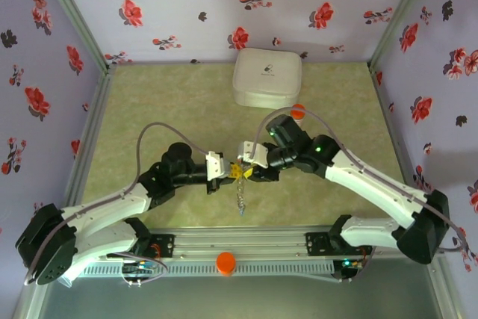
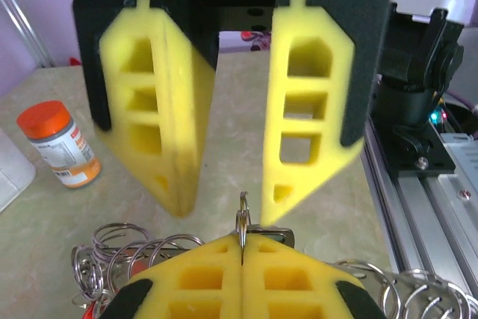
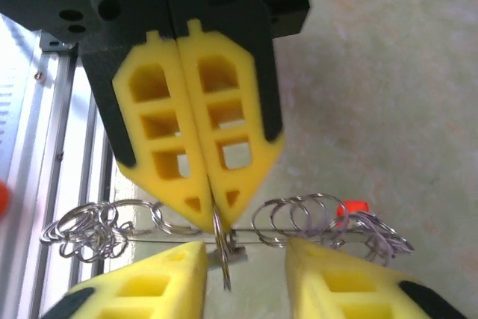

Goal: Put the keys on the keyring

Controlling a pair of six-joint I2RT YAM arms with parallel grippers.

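Over the table's middle my two grippers meet tip to tip. My left gripper (image 2: 243, 240) is shut on a small silver ring (image 2: 243, 218), which stands edge-on above its pads with a silvery-grey tab (image 2: 270, 233) beside it. My right gripper (image 3: 245, 252) is open, its fingers on either side of that ring (image 3: 222, 248) and apart from it. The keyring's thin wire (image 3: 299, 240) runs crosswise behind the ring, strung with several silver loops (image 3: 295, 218). A red key (image 3: 352, 208) hangs at the back of the bunch. In the top view a chain (image 1: 241, 198) dangles below the grippers.
A white rounded box (image 1: 267, 78) stands at the back with an orange-capped bottle (image 1: 298, 112) at its front right corner. The bottle (image 2: 60, 143) also stands left in the left wrist view. The metal rail (image 1: 246, 248) with an orange cap (image 1: 225, 262) runs along the near edge.
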